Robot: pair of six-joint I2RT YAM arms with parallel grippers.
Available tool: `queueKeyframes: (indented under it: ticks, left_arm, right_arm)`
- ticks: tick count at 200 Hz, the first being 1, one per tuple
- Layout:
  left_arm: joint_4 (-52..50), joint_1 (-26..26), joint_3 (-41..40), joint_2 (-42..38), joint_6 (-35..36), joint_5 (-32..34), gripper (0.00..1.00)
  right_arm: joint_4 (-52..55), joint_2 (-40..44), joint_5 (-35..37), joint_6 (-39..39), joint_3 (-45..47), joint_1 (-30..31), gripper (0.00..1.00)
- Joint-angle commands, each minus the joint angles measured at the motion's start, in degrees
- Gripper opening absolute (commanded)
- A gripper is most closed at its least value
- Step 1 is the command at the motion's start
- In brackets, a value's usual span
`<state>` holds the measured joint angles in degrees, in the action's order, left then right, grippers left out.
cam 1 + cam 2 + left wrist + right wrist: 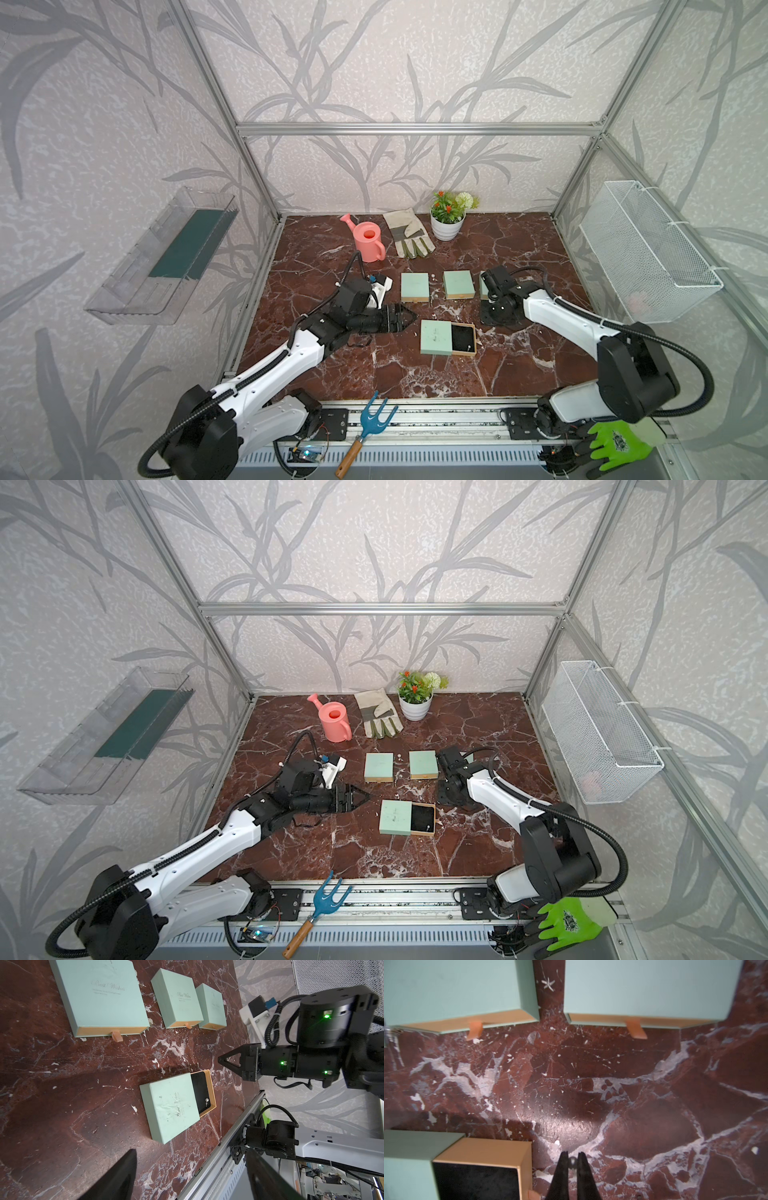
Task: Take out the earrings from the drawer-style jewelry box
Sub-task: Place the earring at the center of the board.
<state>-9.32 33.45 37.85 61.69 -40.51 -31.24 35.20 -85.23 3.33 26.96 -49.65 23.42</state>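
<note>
Right gripper (572, 1155) nips 1 tiny pale bead earring (572, 1161) just beside the open mint cardboard drawer box (483, 1148); 3 closed mint boxes (414, 286) beyond. Left gripper (411, 318) gapes, empty.

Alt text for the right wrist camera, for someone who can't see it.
The right gripper, shut on a tiny pearl earring, hangs over the red marble table beside an open drawer. Two closed mint boxes lie beyond.

Bright, even light — soft shadows, glare on the marble (566, 1124) — right wrist view blurred.
</note>
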Motion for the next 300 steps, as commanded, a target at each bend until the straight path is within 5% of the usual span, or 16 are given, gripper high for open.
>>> queueKeyframes:
  ticks: [1, 33, 75, 147, 195, 247, 300]
  left_arm:
    - [-0.4, -0.1, -0.6, -1.7, 1.2, -0.3, 0.88]
    - [0.0, -0.1, -1.5, -3.4, 0.9, 0.3, 1.00]
    - [2.9, -0.1, -2.1, -2.5, 0.3, -2.5, 1.00]
    - [1.5, -0.1, -1.5, -2.2, 0.7, -1.0, 1.00]
    - [1.0, 0.0, -1.4, -2.5, 0.9, -1.0, 1.00]
    - [1.7, 0.0, -1.7, -1.4, 0.8, -1.4, 1.00]
    - [2.0, 0.1, -1.8, -0.8, 0.6, -2.0, 1.00]
  right_arm:
    - [-0.6, -2.4, -0.3, 0.5, -1.2, -0.8, 0.05]
    - [-1.0, -5.0, 0.5, 0.9, -1.2, -1.1, 0.04]
    - [-1.0, -6.8, 1.5, 1.0, -1.4, -1.4, 0.05]
    - [0.8, -9.1, 0.8, 0.8, -3.1, -2.2, 0.20]
    - [4.8, -1.5, 1.5, 0.3, -4.0, -1.7, 0.28]
    - [13.5, 10.8, -0.8, -3.4, -7.9, 7.1, 0.27]
    - [15.5, 6.0, -6.8, -2.0, -7.5, 16.4, 0.25]
